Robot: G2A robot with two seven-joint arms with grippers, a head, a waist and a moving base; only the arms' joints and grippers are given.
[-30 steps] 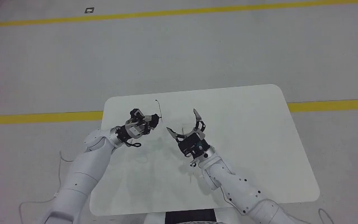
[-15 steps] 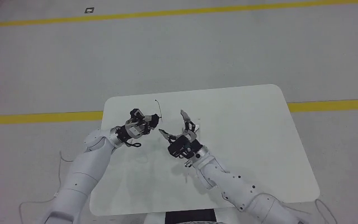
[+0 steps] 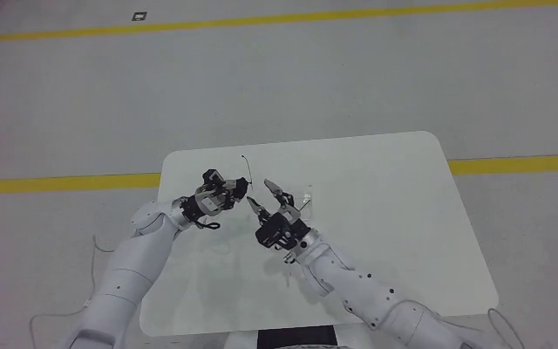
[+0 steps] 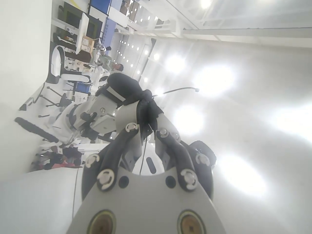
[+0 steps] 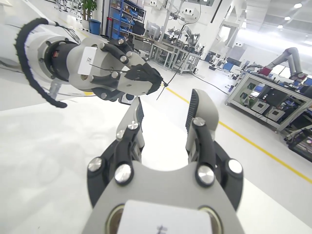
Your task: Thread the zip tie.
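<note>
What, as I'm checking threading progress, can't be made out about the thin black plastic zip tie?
- Top view: the thin black plastic zip tie is too small to show whether its tail has entered its head.
- Left wrist view: black pads of the left gripper hide where it is pinched; the strand stands out against the ceiling glare.
- Right wrist view: the tie's far end fades into workshop clutter beyond the open right gripper.

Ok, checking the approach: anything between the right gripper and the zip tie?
Nothing; the right wrist view shows bare air from the right gripper to the zip tie.
</note>
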